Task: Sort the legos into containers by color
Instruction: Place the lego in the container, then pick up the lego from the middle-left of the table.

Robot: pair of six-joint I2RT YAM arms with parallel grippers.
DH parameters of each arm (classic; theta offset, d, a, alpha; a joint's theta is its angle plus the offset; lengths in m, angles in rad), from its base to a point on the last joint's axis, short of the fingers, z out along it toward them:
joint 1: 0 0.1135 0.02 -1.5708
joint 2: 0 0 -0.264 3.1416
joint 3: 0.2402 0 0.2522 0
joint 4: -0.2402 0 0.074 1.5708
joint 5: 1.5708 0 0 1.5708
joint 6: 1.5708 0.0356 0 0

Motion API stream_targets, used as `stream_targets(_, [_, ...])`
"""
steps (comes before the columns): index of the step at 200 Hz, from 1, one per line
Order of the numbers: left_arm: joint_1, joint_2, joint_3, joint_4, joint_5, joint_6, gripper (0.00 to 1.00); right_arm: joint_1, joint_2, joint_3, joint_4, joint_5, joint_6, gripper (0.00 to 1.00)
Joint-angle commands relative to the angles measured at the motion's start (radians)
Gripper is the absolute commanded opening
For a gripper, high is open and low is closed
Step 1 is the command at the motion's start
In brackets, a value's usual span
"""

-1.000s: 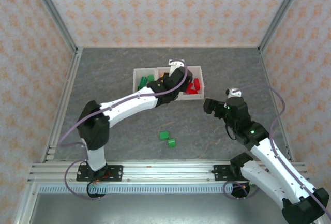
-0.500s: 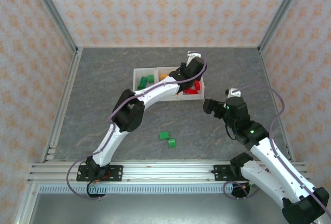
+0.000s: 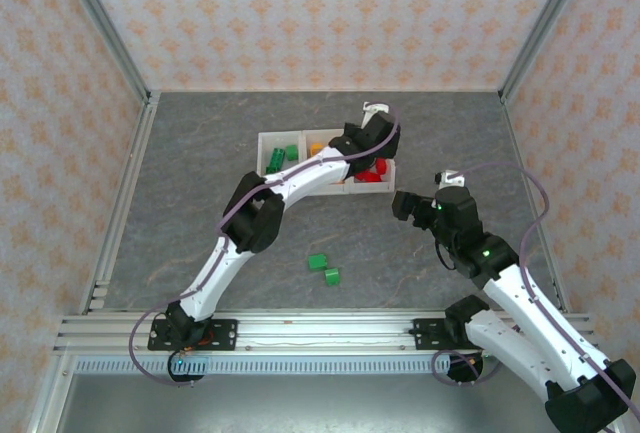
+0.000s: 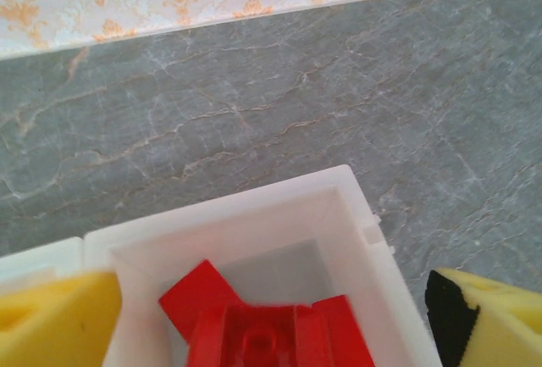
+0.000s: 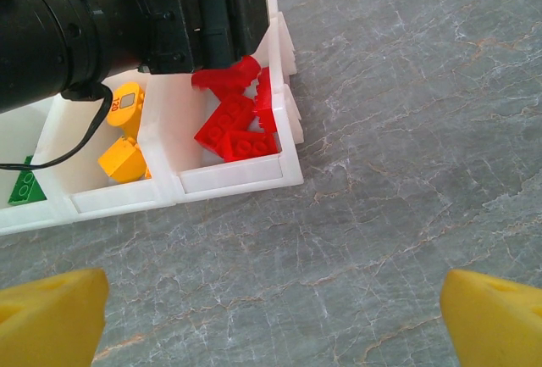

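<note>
A: Near edge — two green legos (image 3: 318, 261) lie loose on the table (image 3: 200, 203), unsorted. Right gripper (image 5: 271, 308) hangs wide open and empty, short of the containers (image 5: 237, 175).
B: Left gripper (image 4: 269, 316)?
A: Over the end bin (image 4: 356, 206), fingers spread, gripping nothing — red legos (image 5: 233, 130) lie beneath, so likely a drop-off by colour. Next bin (image 5: 118, 202) holds orange-yellow legos (image 5: 123, 159).

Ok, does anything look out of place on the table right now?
Two green legos lie loose on the table, apart from the containers and not yet sorted. Nothing looks spilled or damaged.
</note>
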Motion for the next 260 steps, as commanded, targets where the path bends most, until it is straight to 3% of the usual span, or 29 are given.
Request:
stream_targets(1, [0.017,-0.074,0.018,-0.065,0.002,-0.015,0.99,0.006,0.001,-0.011,0.020,0.006,0.001,1.00])
stream_targets(34, [0.018,-0.162,-0.058,-0.090,0.016,-0.051,0.99,0.006,0.000,-0.010,0.023,0.004,0.000,1.00])
stream_targets(82, [-0.004,-0.451,-0.493,0.063,0.052,-0.106,0.99,0.008,0.003,-0.011,0.024,0.001,0.000,0.99])
stream_targets(134, [-0.103,-0.666,-0.774,-0.021,-0.026,-0.167,0.99,0.008,0.010,-0.012,0.024,-0.005,-0.003,1.00])
stream_targets(157, [-0.157,-0.746,-0.890,-0.079,-0.044,-0.269,0.99,0.008,0.011,-0.011,0.024,-0.005,-0.003,1.00])
stream_targets(205, [-0.262,-0.850,-1.088,-0.237,-0.026,-0.652,0.99,0.009,0.012,-0.012,0.026,-0.007,-0.002,1.00])
stream_targets(260, [-0.324,-0.860,-1.242,-0.110,0.134,-0.821,0.99,0.009,0.010,-0.012,0.026,-0.015,-0.003,1.00])
